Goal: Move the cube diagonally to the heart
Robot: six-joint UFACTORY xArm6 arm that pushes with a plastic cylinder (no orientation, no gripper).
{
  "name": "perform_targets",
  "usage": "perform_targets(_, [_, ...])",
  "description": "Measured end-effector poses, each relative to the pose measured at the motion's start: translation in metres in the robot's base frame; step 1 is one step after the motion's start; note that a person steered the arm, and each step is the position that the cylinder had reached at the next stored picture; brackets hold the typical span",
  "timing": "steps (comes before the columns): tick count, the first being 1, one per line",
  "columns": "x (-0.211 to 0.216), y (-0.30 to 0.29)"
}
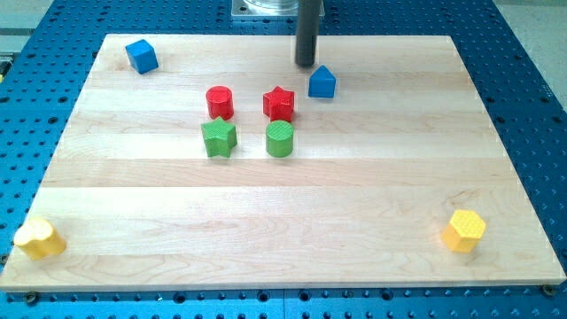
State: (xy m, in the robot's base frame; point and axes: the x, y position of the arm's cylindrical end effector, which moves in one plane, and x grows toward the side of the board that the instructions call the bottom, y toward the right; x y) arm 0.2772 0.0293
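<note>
Table [354,204]: pale wood, lying on a blue base full of holes [532,106]
Yellow heart [39,237]: at the table's bottom left corner in the view, alone; this is your goal
Blue cube [142,56]: near the top left corner, well apart from the heart and from every other block; this is the block to move
Red cylinder [220,102] and green star [218,138]: left pair of the middle group, red above green
Red star [279,104] and green cylinder [280,139]: right pair of the same group
My tip [306,64]: near the top edge, just left of a blue house-shaped block [322,81] and above the red star; well to the right of the cube, touching nothing that I can see
Yellow hexagon [464,230]: bottom right, out of the way
Claw: none shows, only the straight dark rod, so you cannot tell any opening, and nothing is held
Step in hand: by my judgement, the approach to the cube, not yet begun
Doing it well: bring my tip along the top edge, clear of the house-shaped block and the red pair, and set it at the cube's upper right side; push down and left in short strokes through the cube's middle so it does not spin off, and stop when it sits cornerwise beside the heart, without nudging the heart off the table
Writing: no brand, label or lettering can be read anywhere
</note>
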Motion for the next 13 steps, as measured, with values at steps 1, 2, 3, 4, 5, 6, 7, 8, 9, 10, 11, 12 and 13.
perform_targets(1, [0.026,0.013])
perform_targets(2, [0.027,0.032])
perform_targets(3, [0.025,0.050])
perform_targets(4, [-0.001,0.038])
perform_targets(5, [-0.052,-0.034])
perform_targets(6, [-0.083,-0.112])
perform_targets(7, [-0.086,-0.225])
perform_targets(8, [-0.085,-0.303])
perform_targets(9, [-0.071,-0.294])
perform_targets(10, [-0.059,-0.267])
perform_targets(11, [-0.045,-0.263])
perform_targets(12, [-0.012,-0.262])
perform_targets(13, [0.004,-0.255])
